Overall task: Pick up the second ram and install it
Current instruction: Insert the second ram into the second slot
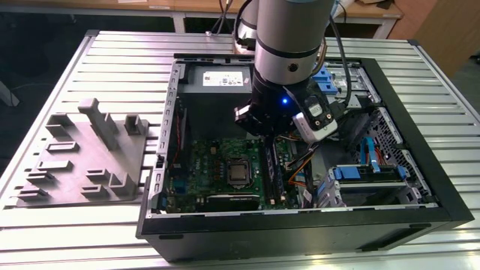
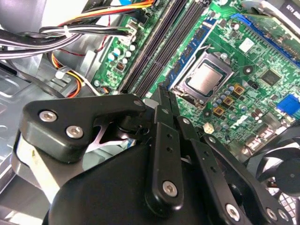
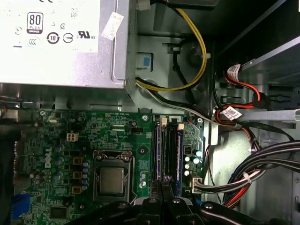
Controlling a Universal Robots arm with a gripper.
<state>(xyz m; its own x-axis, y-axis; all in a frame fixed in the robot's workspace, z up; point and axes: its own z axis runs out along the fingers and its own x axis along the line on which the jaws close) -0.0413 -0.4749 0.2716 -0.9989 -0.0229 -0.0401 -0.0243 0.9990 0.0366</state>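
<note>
Robot arm [image 1: 289, 39]: a thick silver-grey cylinder ringed by a black band. A small blue light [image 1: 284, 102] glows on its black wrist, beside a white box [image 1: 315, 121]. A black cable [image 1: 336, 39] runs alongside. The gripper [image 2: 164, 94] is matte black, with rounded linkage bars and silver screws [image 2: 169, 188].
</note>
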